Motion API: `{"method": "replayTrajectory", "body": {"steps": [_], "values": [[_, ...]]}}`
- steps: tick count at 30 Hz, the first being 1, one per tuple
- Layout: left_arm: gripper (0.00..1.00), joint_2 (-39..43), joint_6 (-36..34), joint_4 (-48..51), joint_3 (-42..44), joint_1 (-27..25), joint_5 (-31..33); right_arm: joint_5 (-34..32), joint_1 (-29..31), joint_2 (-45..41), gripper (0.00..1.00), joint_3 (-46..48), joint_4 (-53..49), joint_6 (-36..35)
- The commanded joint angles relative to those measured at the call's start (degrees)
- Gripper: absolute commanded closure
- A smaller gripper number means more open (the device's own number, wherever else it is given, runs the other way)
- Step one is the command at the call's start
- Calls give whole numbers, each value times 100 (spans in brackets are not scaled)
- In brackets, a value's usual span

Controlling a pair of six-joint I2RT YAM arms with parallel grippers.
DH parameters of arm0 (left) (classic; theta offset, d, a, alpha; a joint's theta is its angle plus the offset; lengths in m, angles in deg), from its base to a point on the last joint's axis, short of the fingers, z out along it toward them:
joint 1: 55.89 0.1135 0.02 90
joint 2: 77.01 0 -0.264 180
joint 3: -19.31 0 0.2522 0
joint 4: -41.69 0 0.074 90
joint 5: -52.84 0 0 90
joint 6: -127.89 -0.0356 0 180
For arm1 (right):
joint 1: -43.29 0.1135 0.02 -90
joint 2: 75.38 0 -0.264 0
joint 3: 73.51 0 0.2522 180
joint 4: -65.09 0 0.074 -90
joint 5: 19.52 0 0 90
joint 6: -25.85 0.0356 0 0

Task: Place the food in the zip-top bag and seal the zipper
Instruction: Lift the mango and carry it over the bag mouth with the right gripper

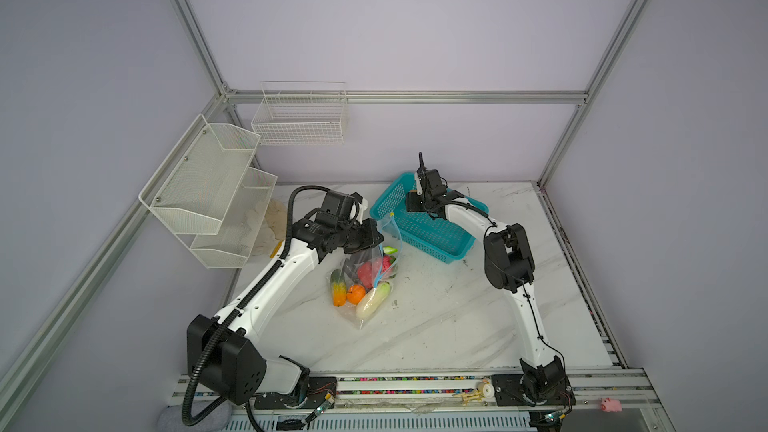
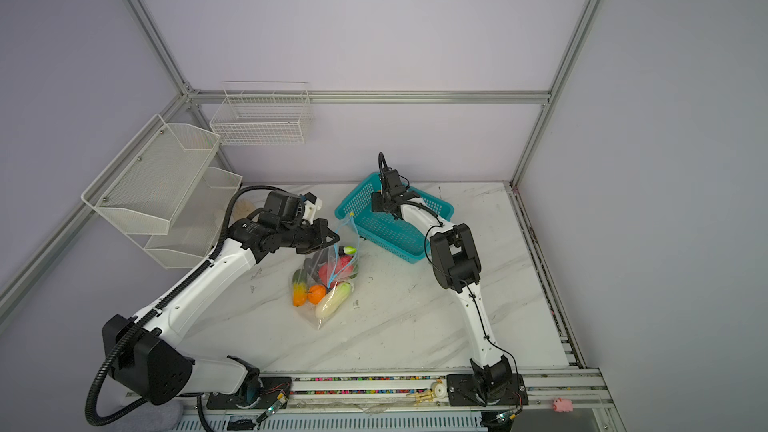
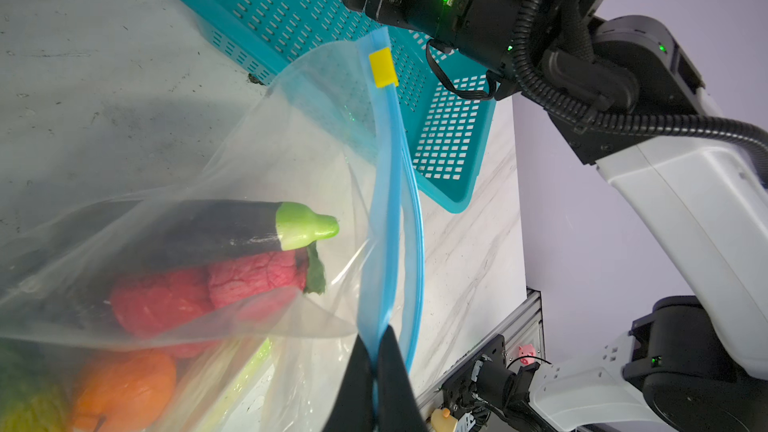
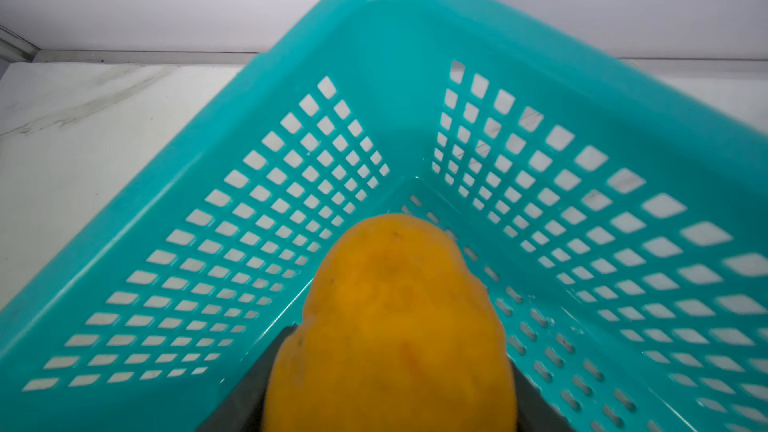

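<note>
left gripper (image 3: pixel 376 353) – pinched tight on the light-blue zipper (image 3: pixel 386 184), strips parted, yellow slider tab (image 3: pixel 383 67) at far end | zip-top bag (image 1: pixel 360 317) mid-table (image 1: pixel 436 326), holding eggplant (image 3: pixel 216 226), orange (image 1: pixel 355 293), white radish (image 1: pixel 372 301) | right gripper (image 4: pixel 395 351) over teal basket (image 4: pixel 199 184) – jaws clasping the mango (image 4: pixel 386 284)

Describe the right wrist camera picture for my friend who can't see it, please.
A yellow-orange mango fills the lower middle, held by the right end effector over the inside corner of a teal basket with many little holes. Behind are a white marbled table and a pale wall.
</note>
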Motion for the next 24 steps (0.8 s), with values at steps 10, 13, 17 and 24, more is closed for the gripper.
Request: {"method": "replayTrajectory", "body": {"steps": [10,13,17,24], "values": [[100,82,50,-194,84,25,-137,502,44,-1822,38,1493,260,137],[100,73,72,-204,74,32,-179,570,57,-2312,38,1899,172,148],[100,64,132,-251,50,24,-255,787,123,-3003,38,2465,23,148],[100,38,203,-303,20,15,-343,1504,298,-4201,38,3361,-170,132]]}}
